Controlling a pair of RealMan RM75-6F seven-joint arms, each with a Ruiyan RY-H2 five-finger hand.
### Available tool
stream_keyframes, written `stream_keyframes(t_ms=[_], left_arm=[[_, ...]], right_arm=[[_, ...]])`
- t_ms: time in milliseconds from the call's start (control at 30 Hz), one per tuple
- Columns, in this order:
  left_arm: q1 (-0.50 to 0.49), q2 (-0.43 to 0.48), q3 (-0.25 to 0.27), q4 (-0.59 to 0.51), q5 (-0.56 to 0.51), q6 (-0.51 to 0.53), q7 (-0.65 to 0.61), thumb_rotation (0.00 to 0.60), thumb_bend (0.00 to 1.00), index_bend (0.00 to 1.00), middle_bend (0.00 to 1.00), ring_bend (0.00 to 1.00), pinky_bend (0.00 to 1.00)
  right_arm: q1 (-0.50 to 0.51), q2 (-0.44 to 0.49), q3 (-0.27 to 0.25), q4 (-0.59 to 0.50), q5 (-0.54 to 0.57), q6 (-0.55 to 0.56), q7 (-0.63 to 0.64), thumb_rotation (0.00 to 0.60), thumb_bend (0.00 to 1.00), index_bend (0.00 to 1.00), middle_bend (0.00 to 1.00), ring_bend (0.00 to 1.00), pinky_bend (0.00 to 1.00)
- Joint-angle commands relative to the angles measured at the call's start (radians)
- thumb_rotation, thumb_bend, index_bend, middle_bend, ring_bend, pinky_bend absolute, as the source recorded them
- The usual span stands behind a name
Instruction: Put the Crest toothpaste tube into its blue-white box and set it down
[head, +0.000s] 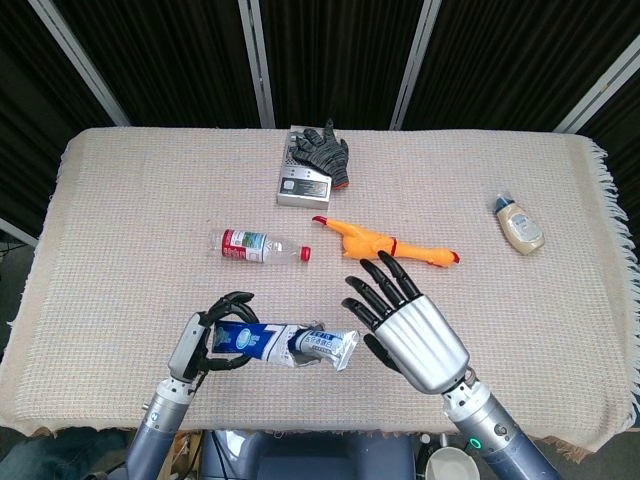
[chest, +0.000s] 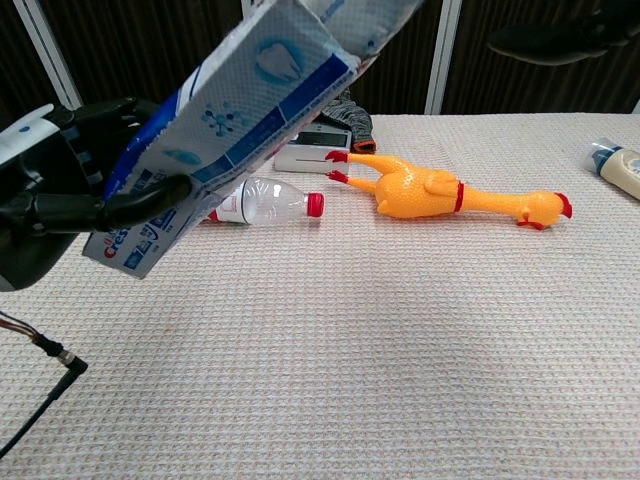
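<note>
Crest tube (head: 328, 345) poking out of open end of blue-white box (head: 250, 339), roughly half in, white-silver crimped tail exposed and pointing right. Box held off the table near the front edge, tilted up in chest view, Crest lettering at low end, tooth graphic on side panel. Gripped by left hand (head: 205, 335), dark fingers curled round the closed end, thumb across the box's near face in chest view. Right hand (head: 405, 325) just beside tube tail, apart from it, fingers spread wide, palm away from camera, holding nothing.

Risks, judged: tube not seated, could slide back out if box tips open-end-down during set-down; end flaps not visibly closed. Push from right hand off-axis could buckle tube or crush box mouth. One-handed hold on far end means box could pivot or slip under a push.

Further out on woven cloth table (head: 120, 220): plastic bottle (head: 262, 246) with red cap, rubber chicken (head: 385, 241) just right of it, grey device (head: 305, 180) with dark glove (head: 325, 150) on top near back, small squeeze bottle (head: 520, 225) well apart at right.
</note>
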Motion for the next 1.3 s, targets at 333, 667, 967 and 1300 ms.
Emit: stream_keyframes(t_ms=[333, 667, 967, 1300], left_arm=[[0.003, 0.166, 0.006, -0.126, -0.003, 0.007, -0.311, 0.600, 0.31, 0.50, 0.48, 0.22, 0.22], [-0.030, 0.313, 0.066, -0.028, 0.112, 0.038, -0.877, 0.600, 0.31, 0.50, 0.48, 0.22, 0.22], [-0.058, 0.299, 0.107, 0.111, 0.183, 0.105, -1.099, 0.600, 0.31, 0.47, 0.43, 0.20, 0.21], [-0.074, 0.289, 0.136, 0.125, 0.192, 0.117, -1.084, 0.600, 0.31, 0.42, 0.32, 0.18, 0.21]], right_arm=[[-0.021, -0.001, 0.006, 0.038, 0.096, 0.044, -0.016, 0.600, 0.35, 0.31, 0.22, 0.08, 0.00], [-0.033, -0.007, -0.013, 0.054, 0.067, 0.055, -0.009, 0.600, 0.35, 0.31, 0.22, 0.08, 0.00], [-0.036, -0.022, -0.022, 0.062, 0.067, 0.057, -0.023, 0.600, 0.35, 0.31, 0.22, 0.08, 0.00], [-0.045, -0.025, -0.032, 0.078, 0.069, 0.063, -0.007, 0.600, 0.35, 0.31, 0.22, 0.08, 0.00]])
